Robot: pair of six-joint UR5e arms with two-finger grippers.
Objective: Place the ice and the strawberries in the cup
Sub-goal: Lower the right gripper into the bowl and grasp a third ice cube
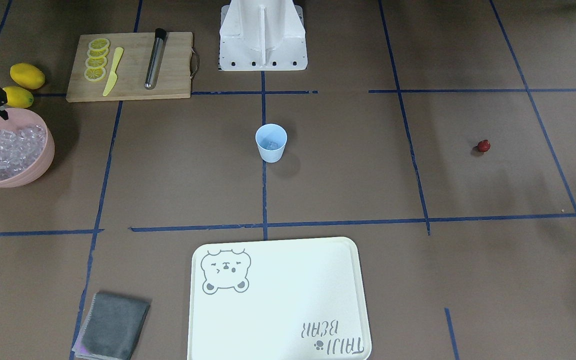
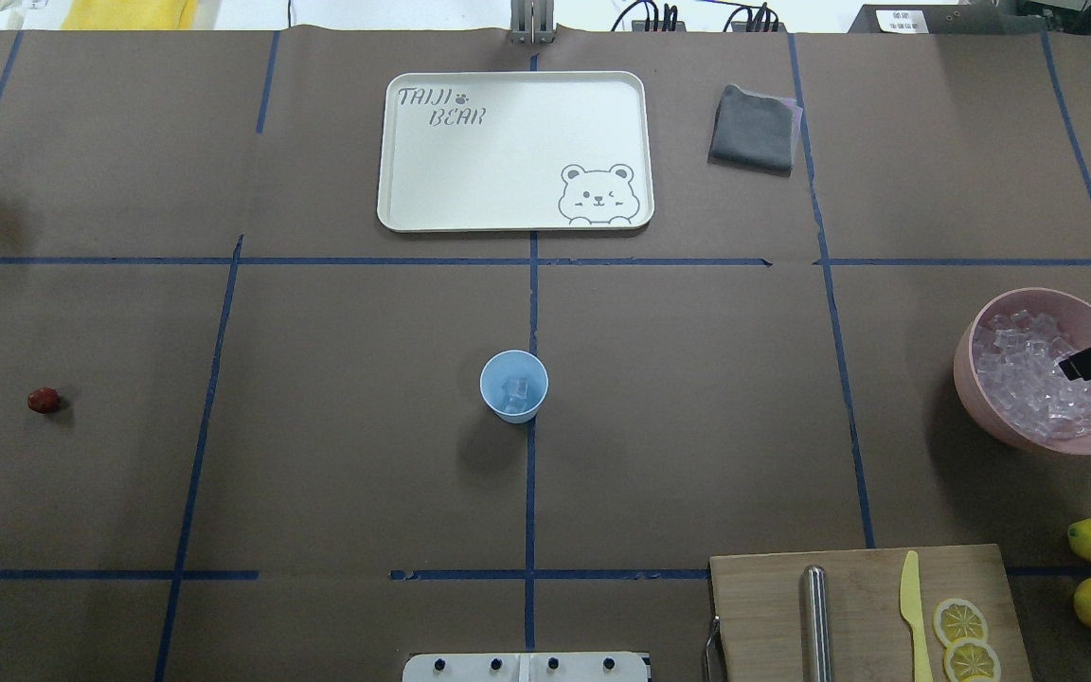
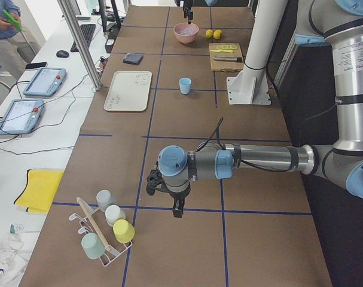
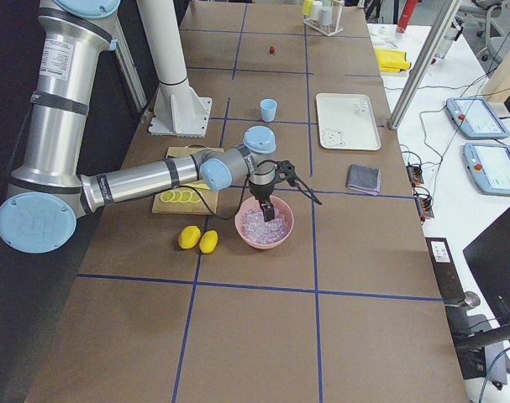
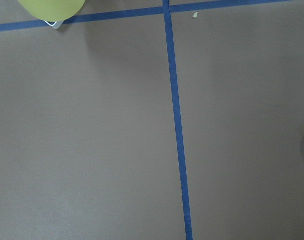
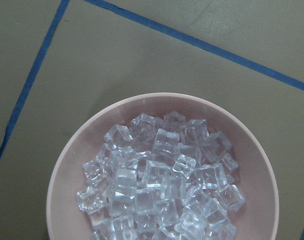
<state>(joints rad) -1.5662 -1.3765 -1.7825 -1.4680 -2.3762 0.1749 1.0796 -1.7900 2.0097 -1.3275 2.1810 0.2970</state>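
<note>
On table (image 2: 318, 426), cup (image 2: 513, 385) upright, mouth up

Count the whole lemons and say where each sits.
2. The first lemon lies beside the cutting board; the second lemon lies next to it, nearer the pink bowl. None seems hidden.

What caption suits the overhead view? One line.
Blue cup with ice at centre, strawberry far left, pink bowl of ice at right.

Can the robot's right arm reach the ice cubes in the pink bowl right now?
Probably yes. The right gripper hangs right over the pink bowl, and nothing covers the ice, so the way down looks free.
</note>
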